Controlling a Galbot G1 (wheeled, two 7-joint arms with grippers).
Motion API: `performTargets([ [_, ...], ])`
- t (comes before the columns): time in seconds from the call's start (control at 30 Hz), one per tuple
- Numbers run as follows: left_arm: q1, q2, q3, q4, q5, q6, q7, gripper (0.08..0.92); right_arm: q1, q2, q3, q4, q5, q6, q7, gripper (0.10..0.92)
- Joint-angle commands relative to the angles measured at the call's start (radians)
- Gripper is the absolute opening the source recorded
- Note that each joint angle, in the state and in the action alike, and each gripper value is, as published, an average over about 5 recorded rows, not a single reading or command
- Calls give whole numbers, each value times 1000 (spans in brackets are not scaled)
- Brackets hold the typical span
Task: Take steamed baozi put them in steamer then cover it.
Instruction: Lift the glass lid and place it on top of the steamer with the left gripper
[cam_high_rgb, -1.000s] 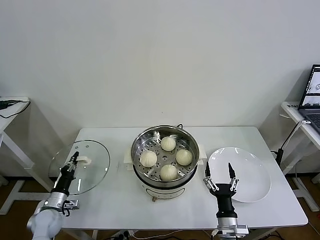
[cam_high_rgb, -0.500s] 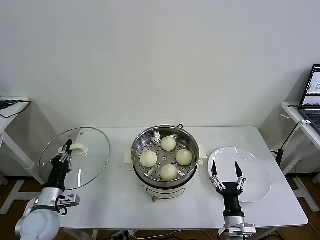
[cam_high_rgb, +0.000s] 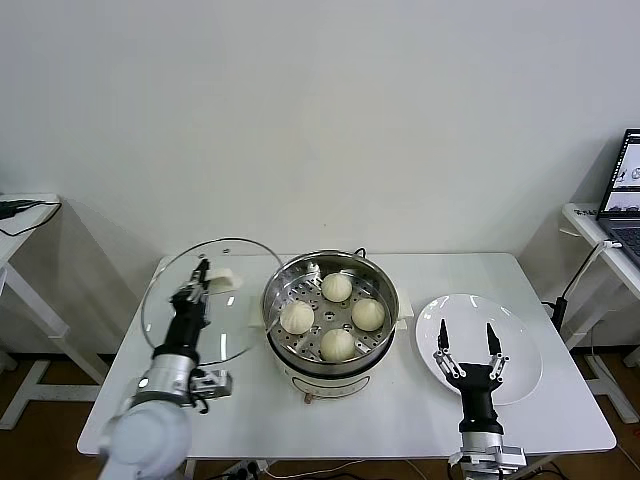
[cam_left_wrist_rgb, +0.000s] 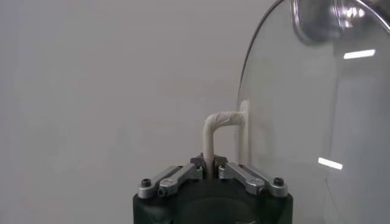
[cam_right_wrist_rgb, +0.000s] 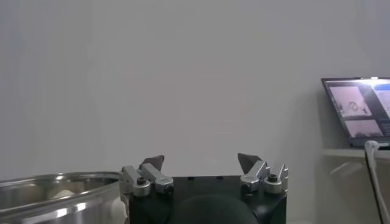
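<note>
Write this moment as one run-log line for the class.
left gripper: shut on round glass lid's white handle, lid held beside wide steel steamer pot | four off-white buns: inside | right gripper: open over flat white plate

Bright, even indoor light from overhead – white wall (cam_high_rgb: 330, 120) flat and uniform, no hard shadows. Soft faint shadows under the table (cam_high_rgb: 560, 400) edge and around the steamer (cam_high_rgb: 330, 300) base. Steel rim and tray of the steamer throw small specular highlights; the buns inside evenly lit. Glass lid (cam_high_rgb: 205, 300) shows pale reflections in the head view. In the left wrist view the lid (cam_left_wrist_rgb: 317, 109) carries bright streaks of glare – ceiling light reflections – and a mirrored blob at its top edge. Right wrist view is dimmer, greyish, background laptop (cam_right_wrist_rgb: 359, 109) soft and out of focus. Head view sharp except for the motion-blurred left arm, no visible edge distortion.
</note>
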Motion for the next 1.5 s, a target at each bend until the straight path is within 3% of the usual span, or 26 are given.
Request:
performTargets([
  [0.03, -194, -20, 340, 1, 149, 178, 109, 187, -8, 5, 25, 1, -5, -2, 1, 823],
  [0.5, -321, -123, 525, 177, 234, 262, 135, 187, -20, 34, 49, -7, -30, -1, 1, 823],
  [0.83, -344, -208, 540, 269, 252, 280, 121, 187, -11, 43, 54, -25, -37, 2, 0, 823],
  [1.5, -332, -290, 518, 378, 313, 255, 85, 187, 11, 42, 46, -56, -42, 5, -3, 823],
])
